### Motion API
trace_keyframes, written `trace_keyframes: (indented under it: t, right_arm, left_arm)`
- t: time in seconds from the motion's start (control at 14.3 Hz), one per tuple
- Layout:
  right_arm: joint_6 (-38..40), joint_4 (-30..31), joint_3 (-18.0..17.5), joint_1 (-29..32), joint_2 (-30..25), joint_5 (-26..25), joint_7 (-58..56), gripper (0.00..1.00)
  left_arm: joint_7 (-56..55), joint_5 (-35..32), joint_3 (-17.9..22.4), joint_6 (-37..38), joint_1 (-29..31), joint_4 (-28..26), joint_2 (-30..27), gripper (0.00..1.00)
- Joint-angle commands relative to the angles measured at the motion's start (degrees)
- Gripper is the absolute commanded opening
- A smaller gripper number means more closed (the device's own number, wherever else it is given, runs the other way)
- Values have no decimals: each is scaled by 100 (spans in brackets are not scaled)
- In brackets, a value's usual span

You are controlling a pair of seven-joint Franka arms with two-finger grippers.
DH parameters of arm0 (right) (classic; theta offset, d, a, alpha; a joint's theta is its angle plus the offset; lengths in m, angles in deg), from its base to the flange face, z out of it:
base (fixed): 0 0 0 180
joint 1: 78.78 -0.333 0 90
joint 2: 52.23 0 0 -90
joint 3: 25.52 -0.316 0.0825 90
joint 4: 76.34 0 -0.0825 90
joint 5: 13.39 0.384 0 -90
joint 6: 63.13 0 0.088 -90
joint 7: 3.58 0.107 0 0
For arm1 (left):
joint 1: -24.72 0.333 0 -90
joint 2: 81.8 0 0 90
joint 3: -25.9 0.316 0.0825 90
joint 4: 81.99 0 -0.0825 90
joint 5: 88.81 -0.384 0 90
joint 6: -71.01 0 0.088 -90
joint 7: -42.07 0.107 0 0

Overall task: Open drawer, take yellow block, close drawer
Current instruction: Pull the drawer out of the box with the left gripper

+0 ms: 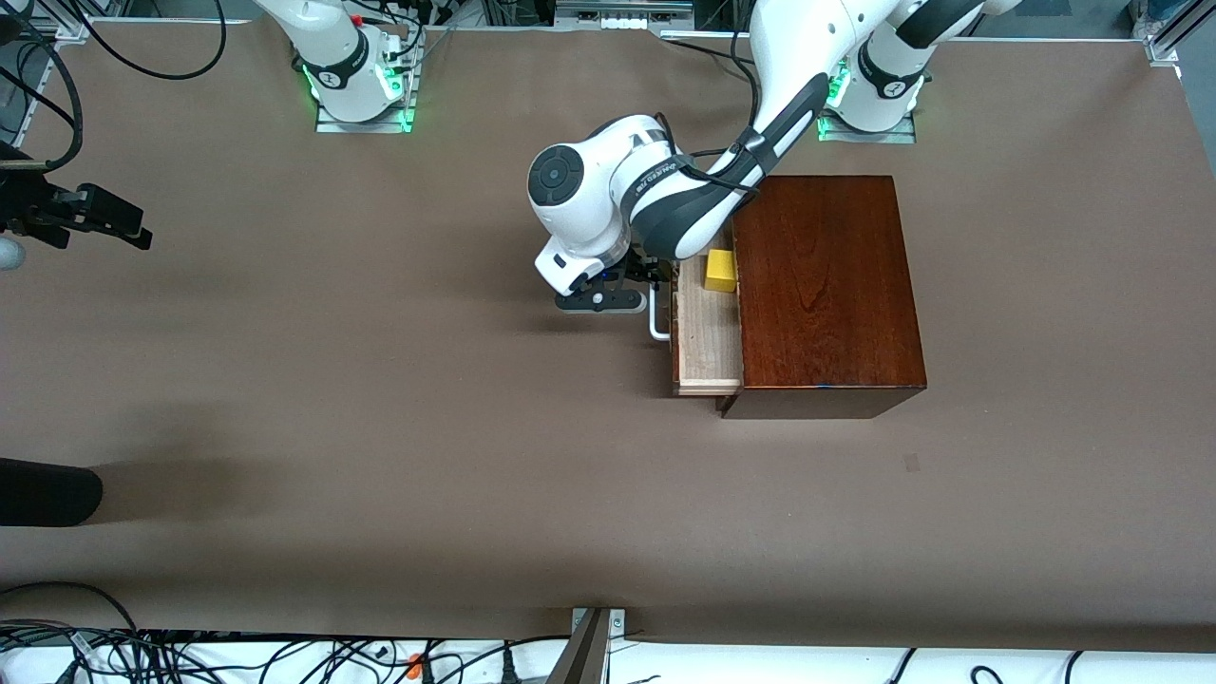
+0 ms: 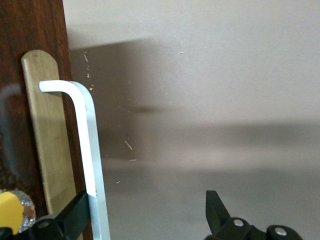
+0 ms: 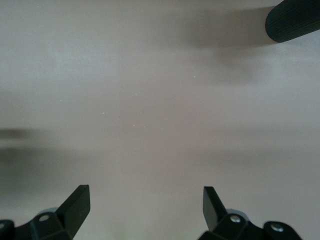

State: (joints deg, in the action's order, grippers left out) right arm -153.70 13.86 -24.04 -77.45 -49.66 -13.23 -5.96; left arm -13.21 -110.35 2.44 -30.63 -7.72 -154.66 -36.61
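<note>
The drawer of the dark reddish-brown box stands pulled partway out, showing its pale wood inside. The yellow block sits in it near the box's edge, and it also shows in the left wrist view as the yellow block. My left gripper is open at the white bar handle. In the left wrist view the handle runs just inside one finger of the left gripper. My right gripper waits open over bare table at the right arm's end, and the right gripper holds nothing.
A dark rounded object lies at the table's edge at the right arm's end, nearer the camera, and appears as the dark object in the right wrist view. Brown table spreads out from the drawer's front. Cables run along the near edge.
</note>
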Motion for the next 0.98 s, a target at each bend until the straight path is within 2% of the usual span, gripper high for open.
trace_keyframes:
  t: [0.0,0.91]
  right_arm:
    - [-22,33,-7,17,-28,81,-70,100]
    - [-22,33,-7,17,-28,73,-70,100]
  left_arm:
    - [-246,28,-150,-181,-315,561,360,100]
    - [-272,151,-150,-182,-421,842,500,100]
